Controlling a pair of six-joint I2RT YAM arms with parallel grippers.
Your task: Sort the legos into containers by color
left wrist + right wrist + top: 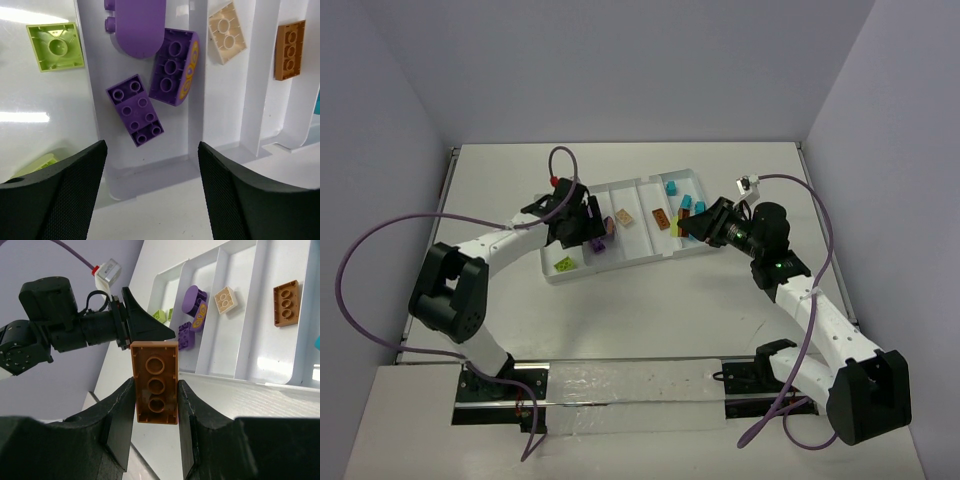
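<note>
Risk lies with the right gripper (156, 390), clamped on an orange-brown brick (154, 365) seemingly above the tray's right compartment: released early, it would fall short or among the wrong colour; the left gripper (150, 149) hangs open over purple bricks (141, 110)

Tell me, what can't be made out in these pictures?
Top view: purple bricks mostly under the left gripper.
Top view: held brown brick partly hidden by the right gripper.
Right wrist view: teal brick cut by the right edge.
Left wrist view: lime brick partly behind a finger.
</note>
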